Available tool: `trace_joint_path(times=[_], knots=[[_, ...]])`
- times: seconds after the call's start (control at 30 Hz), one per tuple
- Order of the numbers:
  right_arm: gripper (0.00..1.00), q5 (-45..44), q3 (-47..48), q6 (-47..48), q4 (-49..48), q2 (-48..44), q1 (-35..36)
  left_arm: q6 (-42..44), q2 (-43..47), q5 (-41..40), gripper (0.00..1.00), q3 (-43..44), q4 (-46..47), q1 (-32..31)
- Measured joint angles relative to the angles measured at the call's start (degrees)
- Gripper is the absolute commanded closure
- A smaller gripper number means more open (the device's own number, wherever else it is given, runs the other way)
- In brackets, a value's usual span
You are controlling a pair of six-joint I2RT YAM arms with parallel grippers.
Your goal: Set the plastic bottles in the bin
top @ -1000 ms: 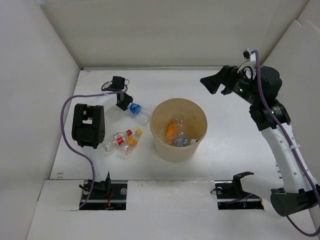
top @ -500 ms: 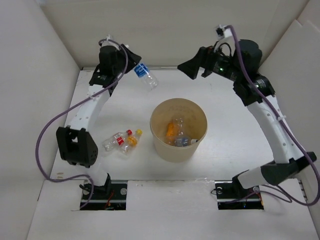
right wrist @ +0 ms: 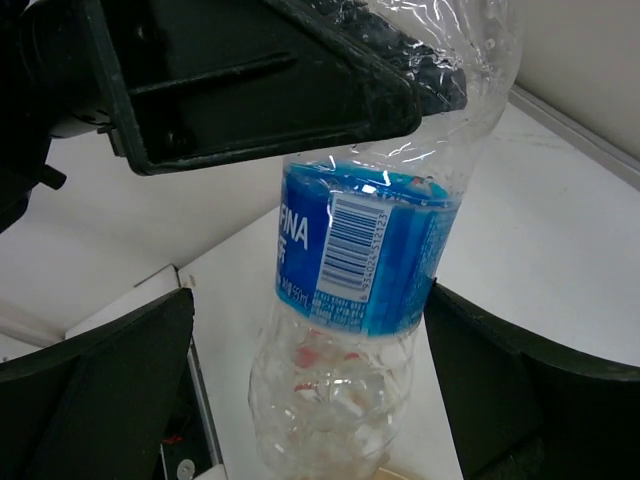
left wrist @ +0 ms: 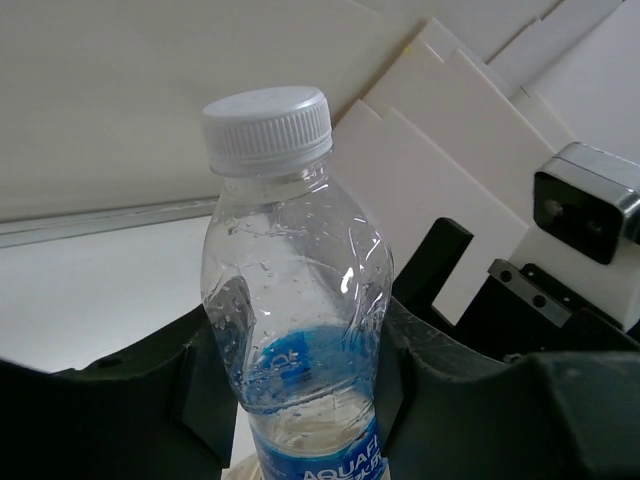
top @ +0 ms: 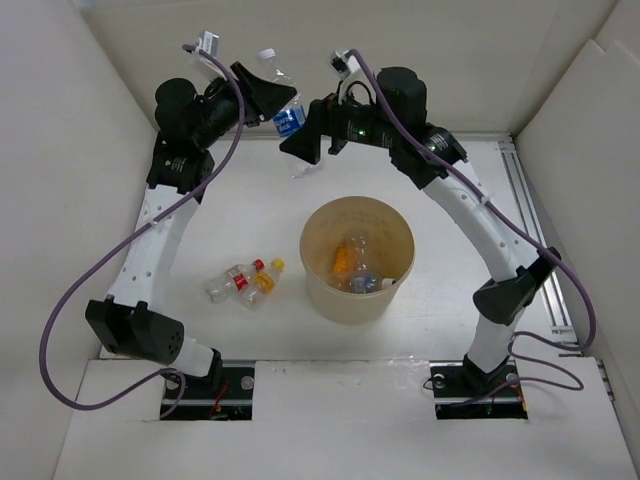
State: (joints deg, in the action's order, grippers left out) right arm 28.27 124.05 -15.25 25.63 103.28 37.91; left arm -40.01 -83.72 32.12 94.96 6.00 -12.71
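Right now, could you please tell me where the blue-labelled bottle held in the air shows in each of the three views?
Top external: the blue-labelled bottle is at upper centre, beyond the bin.
Left wrist: it is at centre, upright, with its white cap on top.
Right wrist: it is at centre, barcode facing the camera.
Shared landmark: the left gripper, clamped on the bottle, shows in all three.

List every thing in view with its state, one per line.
Blue-label bottle: capped, held up in the air.
Left pincer: shut on the blue-label bottle.
Right pincer: open, one finger on each side of that bottle's lower half.
Bin: upright, a few bottles inside.
Red-capped bottle: lying on the table, left of the bin.
Orange bottle: lying beside it.
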Motion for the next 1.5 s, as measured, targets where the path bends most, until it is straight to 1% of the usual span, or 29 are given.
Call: trace_joint_path(times=[0.07, 0.1, 0.13, 0.2, 0.23, 0.27, 0.3, 0.33, 0.37, 0.4, 0.47, 0.53, 0.6, 0.7, 0.8, 0.83, 0.87, 0.9, 0.93, 1.03, 1.13, 1.23, 1.33, 1.5], knots=[[0.02, -0.66, 0.90, 0.17, 0.52, 0.94, 0.92, -0.33, 0.13, 1.51, 1.00, 0.00, 0.00, 0.24], [0.11, -0.98, 1.18, 0.28, 0.55, 1.40, 1.33, -0.59, 0.20, 2.49, 0.98, 0.00, 0.04, 0.33], [0.19, -1.49, 1.18, 0.37, 0.55, 1.75, 1.77, -0.83, 0.24, 2.91, 0.98, -0.04, 0.09, 0.31], [0.34, -2.80, 1.27, 0.79, 0.68, 2.51, 2.34, -1.14, 1.07, 3.96, 0.89, -1.01, 0.20, 0.33], [0.51, -3.15, 1.25, 0.24, 0.76, 2.89, 2.49, -1.38, 1.75, 4.22, 0.77, -1.70, 0.28, 0.39], [0.67, -3.04, 1.11, 0.42, 0.66, 3.19, 2.64, -0.59, 2.43, 4.04, 0.77, -2.29, 0.24, 0.44], [0.81, -3.48, 0.63, -0.24, 0.35, 3.21, 2.75, -0.22, 3.15, 3.85, 0.59, -3.19, 0.50, 0.55], [0.88, -3.76, -0.07, -0.70, -0.28, 3.02, 2.91, -0.02, 3.78, 3.63, 0.42, -3.85, 0.63, 0.70], [1.00, -3.98, -1.22, -1.09, -0.94, 2.47, 3.08, 0.26, 4.20, 3.76, 0.23, -4.28, 0.57, 0.74], [1.00, -4.31, -2.29, -1.14, -1.44, 1.88, 3.23, -0.02, 4.61, 3.61, 0.00, -4.52, 0.13, 0.76], [1.00, -6.14, -4.79, -0.96, -1.77, 0.31, 3.72, -0.46, 5.27, 3.89, 0.00, -4.61, -0.44, 0.48], [1.00, -9.09, -8.79, -0.72, -2.08, -2.36, 4.39, 0.26, 6.58, 2.49, 0.00, -4.66, -3.10, 0.02], [1.00, -14.45, -14.53, -0.55, -1.92, -6.62, 5.86, 1.73, 8.07, -0.63, 0.00, -4.74, -5.77, -0.48], [1.00, -22.12, -25.44, -0.24, -0.83, -15.10, 7.85, 3.89, 10.49, -9.05, 0.00, -3.69, -13.25, -0.24], [0.96, -28.37, -37.86, -0.46, -1.07, -25.20, 9.33, 5.09, 12.26, -17.66, 0.00, -3.08, -20.33, 0.39], [0.85, -29.83, -41.48, -0.72, -1.31, -28.26, 9.55, 5.25, 12.92, -20.24, 0.00, -3.56, -22.14, 0.46], [0.64, -31.21, -45.05, -0.98, -1.25, -31.26, 9.70, 5.14, 13.53, -23.34, 0.00, -4.59, -23.39, 0.66], [0.28, -32.48, -47.87, -1.16, -1.05, -33.81, 9.77, 5.03, 14.80, -24.55, 0.00, -6.82, -24.33, 1.07], [0.00, -33.64, -50.38, -1.60, -1.60, -35.93, 9.81, 4.68, 15.93, -26.27, 0.00, -9.20, -25.33, 1.49], [0.00, -37.09, -54.45, -2.03, -1.49, -40.02, 10.01, 2.80, 19.67, -30.49, 0.00, -18.14, -27.80, 2.08], [0.00, -39.93, -55.47, -2.36, -1.46, -42.66, 10.86, 1.25, 22.47, -32.09, 0.00, -26.93, -30.29, 2.29], [0.00, -41.59, -55.52, -2.51, -1.11, -45.11, 11.43, 0.98, 22.88, -33.09, 0.00, -32.68, -32.89, 2.29], [0.00, -42.66, -55.52, -2.54, -0.37, -47.91, 11.78, 1.77, 22.88, -33.24, 0.00, -35.50, -35.08, 2.29], [0.00, -42.66, -55.67, -2.82, -0.04, -53.44, 12.11, 3.65, 23.32, -33.59, 0.00, -35.80, -37.55, 2.29]])
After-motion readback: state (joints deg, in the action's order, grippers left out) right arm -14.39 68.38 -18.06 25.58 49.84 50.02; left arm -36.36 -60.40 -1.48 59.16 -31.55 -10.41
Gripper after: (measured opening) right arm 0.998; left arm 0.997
